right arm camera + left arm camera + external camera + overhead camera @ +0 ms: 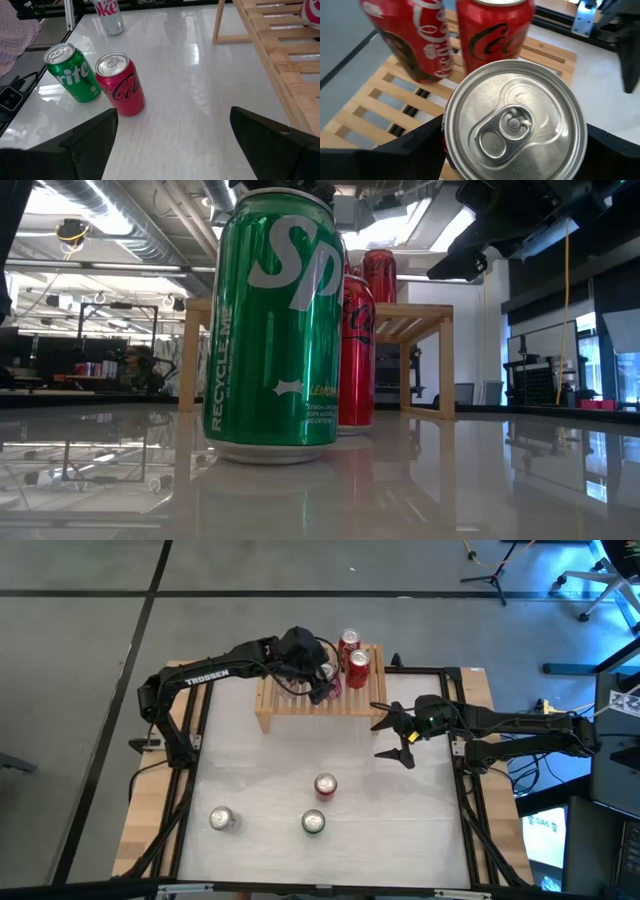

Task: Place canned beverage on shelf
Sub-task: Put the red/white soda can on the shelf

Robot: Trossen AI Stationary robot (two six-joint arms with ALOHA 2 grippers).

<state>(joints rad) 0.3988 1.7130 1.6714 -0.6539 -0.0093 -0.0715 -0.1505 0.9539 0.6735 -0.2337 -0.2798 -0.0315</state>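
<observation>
The light wooden shelf [300, 700] stands at the table's far edge, with two red cans [348, 642] [358, 662] upright on its right end. My left gripper [326, 682] is over the shelf, just near of those cans, shut on a red can with a silver top [515, 120]. My right gripper [395, 735] hangs open and empty to the right of the shelf, above the table. A red can [325, 785], a green can [313, 822] and a silver can [221, 819] stand upright on the table's near half. My left gripper pinches the red can's side wall [446, 150] between its two fingers [415, 145], one on each side, just below the top rim. The fingers come from above, at a slant. The can is upright over the shelf's slats; the can itself hides whether its base rests on them.
The shelf's left half [375, 95] has a silver can with red marks on it. In the low view the green can [275, 320] stands close in front, with a red can [357, 350] behind it. The white tabletop [400, 830] lies between the standing cans and my right gripper.
</observation>
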